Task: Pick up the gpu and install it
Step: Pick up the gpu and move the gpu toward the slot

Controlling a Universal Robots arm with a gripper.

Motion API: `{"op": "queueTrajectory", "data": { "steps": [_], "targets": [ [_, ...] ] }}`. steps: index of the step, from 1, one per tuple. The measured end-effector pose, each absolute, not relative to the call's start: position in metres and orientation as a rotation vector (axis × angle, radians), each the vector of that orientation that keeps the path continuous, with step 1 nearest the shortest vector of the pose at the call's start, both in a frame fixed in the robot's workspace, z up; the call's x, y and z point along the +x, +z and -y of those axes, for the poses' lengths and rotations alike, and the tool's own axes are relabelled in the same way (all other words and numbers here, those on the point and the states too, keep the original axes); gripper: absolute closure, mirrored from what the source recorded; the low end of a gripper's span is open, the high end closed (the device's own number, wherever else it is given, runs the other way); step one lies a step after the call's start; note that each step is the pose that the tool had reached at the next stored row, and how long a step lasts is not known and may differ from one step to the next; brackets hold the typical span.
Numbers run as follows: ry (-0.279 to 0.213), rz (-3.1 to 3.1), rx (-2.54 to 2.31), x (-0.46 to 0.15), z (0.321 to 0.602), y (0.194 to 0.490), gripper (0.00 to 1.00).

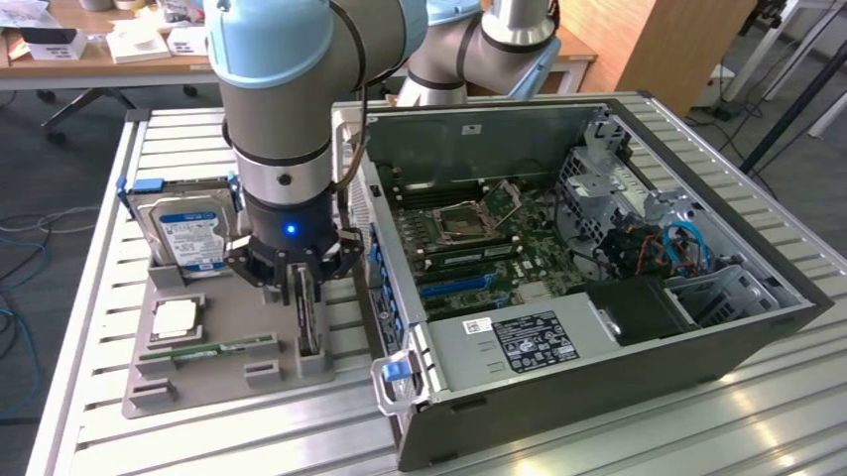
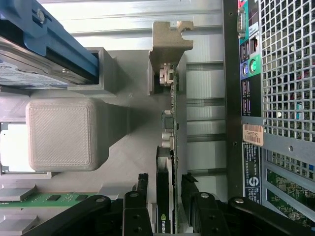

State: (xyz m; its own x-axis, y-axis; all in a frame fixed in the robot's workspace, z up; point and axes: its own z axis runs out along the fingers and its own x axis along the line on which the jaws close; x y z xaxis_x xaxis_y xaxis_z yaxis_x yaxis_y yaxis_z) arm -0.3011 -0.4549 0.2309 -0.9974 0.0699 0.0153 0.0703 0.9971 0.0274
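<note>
The gripper [image 1: 298,286] [image 2: 165,178] is down over the grey holder tray [image 1: 218,322], beside the open computer case [image 1: 741,332]. Its jaws are apart, one finger on each side of the gpu [image 1: 309,319] [image 2: 170,132]. The card stands on edge in its slot at the case-side end of the tray, with a sliver of gap showing by each finger, nothing clamped yet.

Black gpu [image 2: 165,206], grey holder [image 2: 59,132], green memory stick [image 2: 44,199]
</note>
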Motion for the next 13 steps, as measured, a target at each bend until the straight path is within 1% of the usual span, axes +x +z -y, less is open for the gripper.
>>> {"op": "queueTrajectory", "data": {
  "steps": [6,7,13],
  "targets": [
    [-0.044,3.125,-0.110,-0.3011,0.4549,0.2310,0.61],
    [-0.044,3.125,-0.110,-0.3011,0.4549,0.2310,0.68],
    [-0.044,3.125,-0.110,-0.3011,0.4549,0.2310,0.68]
  ]
}}
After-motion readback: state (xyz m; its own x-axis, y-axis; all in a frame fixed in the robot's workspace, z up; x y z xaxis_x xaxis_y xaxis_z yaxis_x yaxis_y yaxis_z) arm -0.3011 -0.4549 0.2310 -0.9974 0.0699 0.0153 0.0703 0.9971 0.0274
